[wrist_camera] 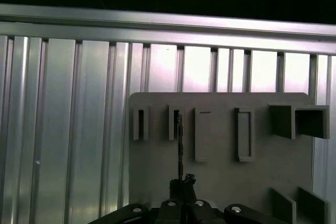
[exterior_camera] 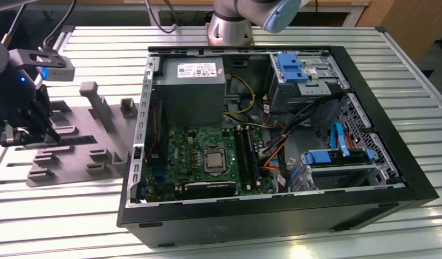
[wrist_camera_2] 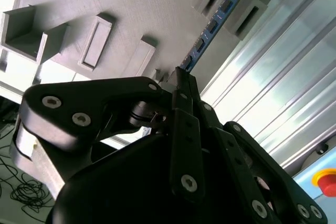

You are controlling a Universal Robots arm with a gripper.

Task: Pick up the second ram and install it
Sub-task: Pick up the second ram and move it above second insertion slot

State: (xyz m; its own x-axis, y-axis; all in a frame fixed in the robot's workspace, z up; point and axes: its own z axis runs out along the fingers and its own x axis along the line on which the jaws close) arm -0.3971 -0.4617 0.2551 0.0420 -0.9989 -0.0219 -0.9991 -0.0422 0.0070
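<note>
The second ram is a thin dark stick held on edge above the grey holder plate; its far end with a blue-white label appears between two raised blocks. It appears edge-on as a dark line, the ram, in the first wrist view, and as a dark strip, the ram, in the exterior view. My gripper is shut on the stick's near end. The gripper hangs low over the plate at the exterior view's left, and the gripper meets the stick's end.
An open computer case lies to the exterior view's right of the plate, with a green motherboard, long black slots, a power supply and blue drive brackets. Raised grey blocks stand on the plate. The table is ribbed aluminium.
</note>
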